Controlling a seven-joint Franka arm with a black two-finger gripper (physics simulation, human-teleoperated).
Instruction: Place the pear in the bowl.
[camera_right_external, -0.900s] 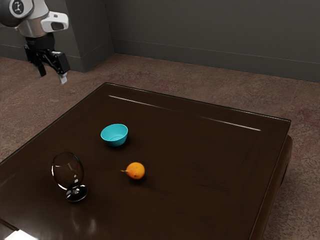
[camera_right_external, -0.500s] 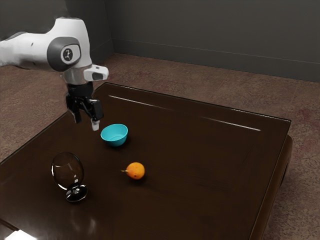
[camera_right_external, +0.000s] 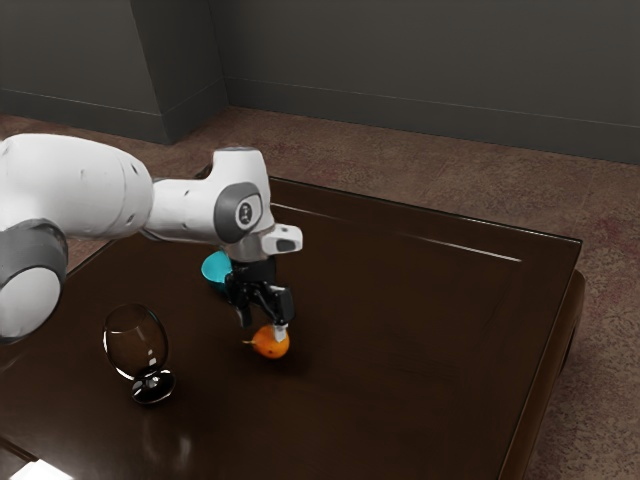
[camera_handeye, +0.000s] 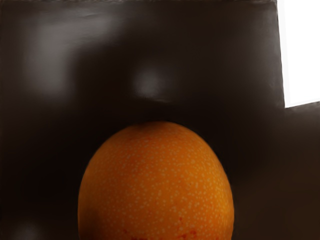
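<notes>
I have the tool (camera_right_external: 262, 325) low over the tabletop (camera_right_external: 420, 360), its two fingers apart. The pear (camera_right_external: 266, 347) lies right beneath it; one fingertip overlaps the fruit in the exterior view, but I can't tell whether they touch. The bowl (camera_right_external: 213, 270) sits near the tool, partly hidden behind it, toward the exterior view's left. A glass (camera_right_external: 153, 387) stands upright farther off on that side.

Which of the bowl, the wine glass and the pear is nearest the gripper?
The orange pear: it is just under the open gripper, while the turquoise bowl and the wine glass stand farther off.
</notes>
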